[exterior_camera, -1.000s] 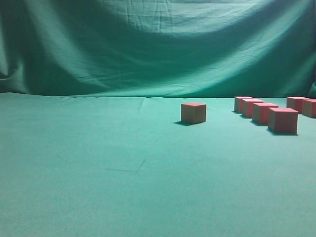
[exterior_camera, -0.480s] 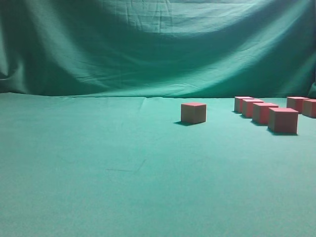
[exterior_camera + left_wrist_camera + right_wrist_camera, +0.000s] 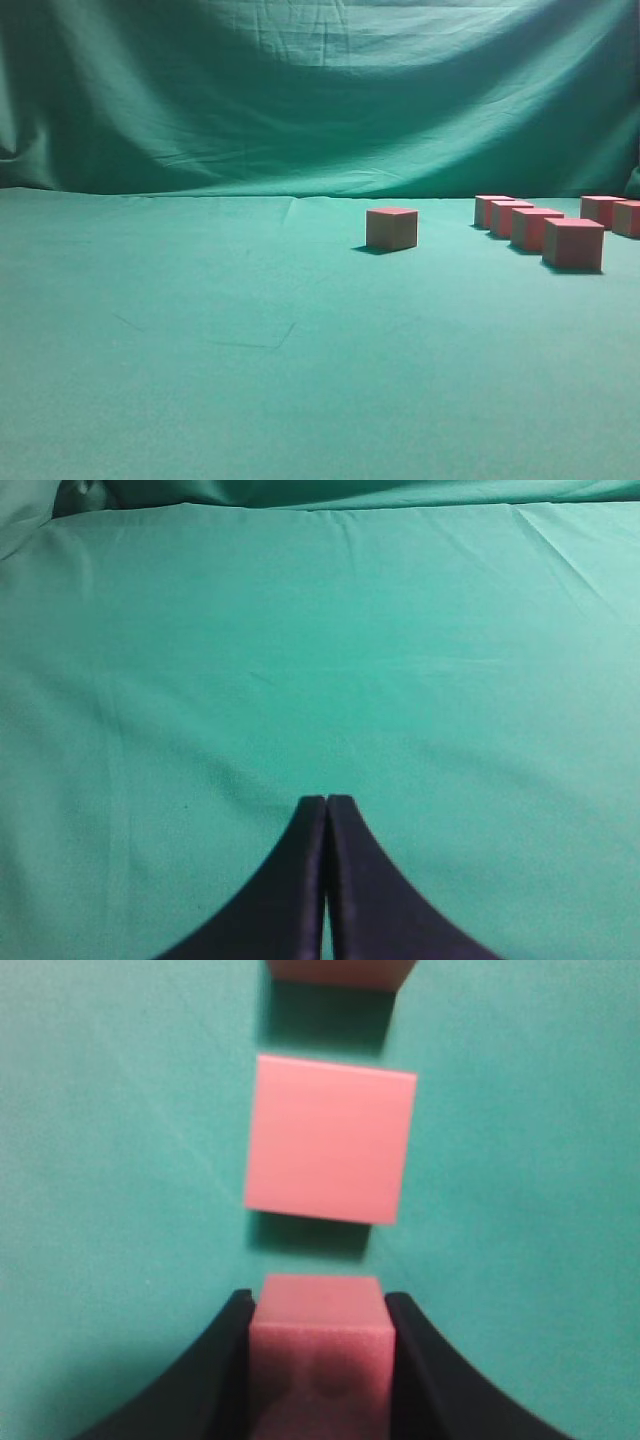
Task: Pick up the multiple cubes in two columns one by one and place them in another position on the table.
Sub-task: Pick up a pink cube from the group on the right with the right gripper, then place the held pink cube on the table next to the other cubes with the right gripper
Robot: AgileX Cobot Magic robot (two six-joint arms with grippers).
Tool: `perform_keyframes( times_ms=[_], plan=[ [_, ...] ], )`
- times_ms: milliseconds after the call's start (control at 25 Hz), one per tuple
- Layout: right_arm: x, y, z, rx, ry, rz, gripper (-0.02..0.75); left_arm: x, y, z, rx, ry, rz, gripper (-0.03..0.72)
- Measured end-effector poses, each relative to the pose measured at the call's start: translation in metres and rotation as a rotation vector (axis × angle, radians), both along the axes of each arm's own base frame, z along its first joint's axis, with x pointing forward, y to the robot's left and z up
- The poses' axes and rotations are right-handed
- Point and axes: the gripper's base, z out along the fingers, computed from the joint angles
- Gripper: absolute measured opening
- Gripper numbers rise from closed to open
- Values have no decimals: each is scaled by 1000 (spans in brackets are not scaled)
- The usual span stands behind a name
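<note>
In the right wrist view my right gripper point(image 3: 318, 1298) has its dark jaws pressed against both sides of a pink cube point(image 3: 320, 1345), so it is shut on it. A second cube point(image 3: 330, 1140) lies just ahead on the green table point(image 3: 100, 1160), and the edge of a third cube point(image 3: 340, 970) shows at the top. From the exterior view, one cube point(image 3: 391, 228) stands alone mid-table, with a column of several cubes point(image 3: 536, 228) to its right. Neither arm shows there. My left gripper point(image 3: 327, 800) is shut and empty over bare cloth.
Two more cubes point(image 3: 612, 213) sit at the far right edge of the exterior view. The wrinkled green backdrop point(image 3: 320, 90) rises behind the table point(image 3: 200, 350).
</note>
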Motion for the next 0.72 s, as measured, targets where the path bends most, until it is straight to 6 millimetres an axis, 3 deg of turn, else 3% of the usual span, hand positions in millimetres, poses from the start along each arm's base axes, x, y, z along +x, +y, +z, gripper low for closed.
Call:
perform_keyframes(
  times_ms=[280, 400, 720],
  plan=[
    [-3, 1, 2, 9, 57, 0, 265, 0, 0, 0, 0, 0, 0, 0],
    [-3, 4, 12, 42, 126, -12, 265, 0, 0, 0, 0, 0, 0, 0],
    [-3, 26, 96, 274, 41, 61, 265, 0, 0, 0, 0, 0, 0, 0]
  ],
)
